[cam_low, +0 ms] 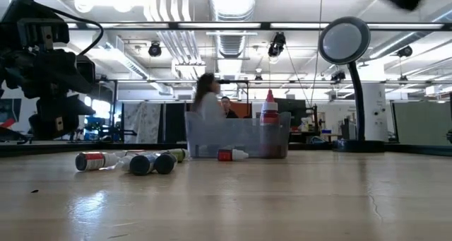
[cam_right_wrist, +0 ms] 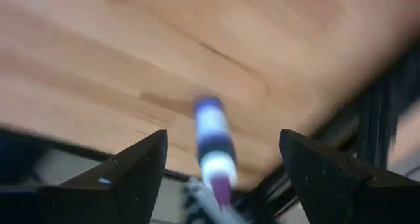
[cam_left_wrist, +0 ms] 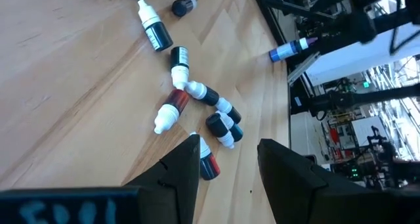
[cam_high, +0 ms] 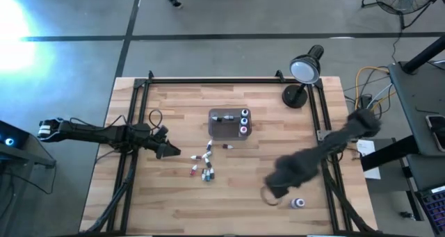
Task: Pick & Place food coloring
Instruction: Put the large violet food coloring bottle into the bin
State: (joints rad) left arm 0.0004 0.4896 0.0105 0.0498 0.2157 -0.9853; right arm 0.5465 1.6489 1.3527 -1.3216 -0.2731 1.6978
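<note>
Fingers of my right gripper stand spread, lower right of the high view, above a small blue-bodied plastic dropper bottle; left gripper spread, empty, left of centre.

Pale wood, clear plastic, black metal

The light planked wooden table top is smooth with a soft sheen; the clear grey rectangular plastic tray looks glossy; the small plastic dropper bottles of food coloring are shiny; the black metal frame rail is matt.
</note>
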